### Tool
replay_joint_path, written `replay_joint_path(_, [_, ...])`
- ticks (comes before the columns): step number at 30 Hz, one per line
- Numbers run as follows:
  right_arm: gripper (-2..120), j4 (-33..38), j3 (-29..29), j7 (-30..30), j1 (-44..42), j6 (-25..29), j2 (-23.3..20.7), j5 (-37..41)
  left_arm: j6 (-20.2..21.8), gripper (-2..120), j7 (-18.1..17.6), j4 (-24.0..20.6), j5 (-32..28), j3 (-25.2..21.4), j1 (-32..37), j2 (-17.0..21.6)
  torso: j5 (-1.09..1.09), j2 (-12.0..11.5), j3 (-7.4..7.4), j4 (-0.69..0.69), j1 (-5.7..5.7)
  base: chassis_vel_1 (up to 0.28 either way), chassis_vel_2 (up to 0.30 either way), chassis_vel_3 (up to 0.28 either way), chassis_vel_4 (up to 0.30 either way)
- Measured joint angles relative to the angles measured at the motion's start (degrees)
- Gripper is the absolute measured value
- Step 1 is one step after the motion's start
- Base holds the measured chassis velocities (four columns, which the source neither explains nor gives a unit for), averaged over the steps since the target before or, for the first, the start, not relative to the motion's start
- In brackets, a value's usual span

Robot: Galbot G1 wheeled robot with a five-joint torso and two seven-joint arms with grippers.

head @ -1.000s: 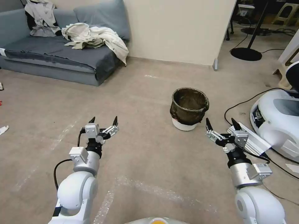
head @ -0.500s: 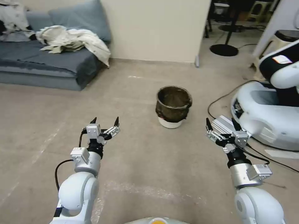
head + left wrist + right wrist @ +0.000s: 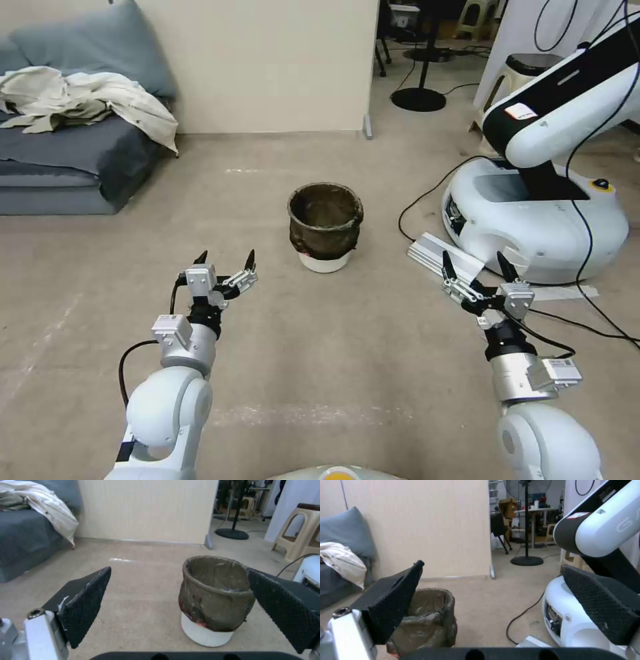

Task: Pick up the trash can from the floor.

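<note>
Two grippers are held out well above the floor (image 3: 320,347), and both have their fingers spread wide with nothing between them. The left gripper (image 3: 225,259) is in front of the robot on its left side, the right gripper (image 3: 477,263) on its right side.

From the head view, the trash can (image 3: 325,227) stands upright on the carpet between the two grippers and farther ahead of them, well apart from both; it is a little nearer to the left one. Its dark bag is folded over the rim and only the white bottom part is bare.

The left wrist view shows more of the bin's side — the bag hangs down over most of the wall, and the trash can (image 3: 215,600) stands in front of the open fingers (image 3: 85,605), closer to the far finger pad. The right wrist view shows the trash can (image 3: 428,620) partly hidden behind one black finger (image 3: 391,605), off to the side and not between the pads.

Near the right gripper, a large white robot base (image 3: 533,220) stands on the carpet with a black cable (image 3: 427,197) running from it. A grey sofa (image 3: 67,160) with crumpled light cloth (image 3: 87,97) is by the wall on the left.
</note>
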Motion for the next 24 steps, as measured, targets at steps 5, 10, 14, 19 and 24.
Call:
replay_joint_path(5, [100,-0.7,-0.02,-0.32,-0.15,1.06,0.27,0.2,-0.02,100,0.05,0.67,-0.12,0.08,-0.55,0.09,0.0,0.0,0.0,-0.02,0.0,0.0,0.0,0.0,0.0])
replay_joint_path(10, [100,-1.44,-0.18,-0.23,-0.12,1.99,0.54,0.59,-0.18,100,0.3,1.05,-0.24,0.26,-0.88,0.14,0.0,0.0,0.0,-0.02,0.0,0.0,0.0,0.0,0.0])
replay_joint_path(14, [100,-1.51,-0.2,-0.23,-0.12,2.07,0.57,0.62,-0.21,100,0.35,1.08,-0.26,0.27,-0.91,0.16,0.0,0.0,0.0,-0.02,0.0,0.0,0.0,0.0,0.0])
replay_joint_path(19, [100,-1.51,-0.21,-0.23,-0.1,2.08,0.58,0.63,-0.24,100,0.38,1.09,-0.28,0.27,-0.91,0.18,0.0,0.0,0.0,-0.02,0.0,0.0,0.0,0.0,0.0])
replay_joint_path(24, [100,-1.56,-0.23,-0.15,0.07,2.07,0.7,0.75,-0.45,100,0.89,1.64,-0.73,0.2,-1.31,0.35,0.0,0.0,0.0,-0.01,0.0,-0.035,0.023,0.025,-0.024])
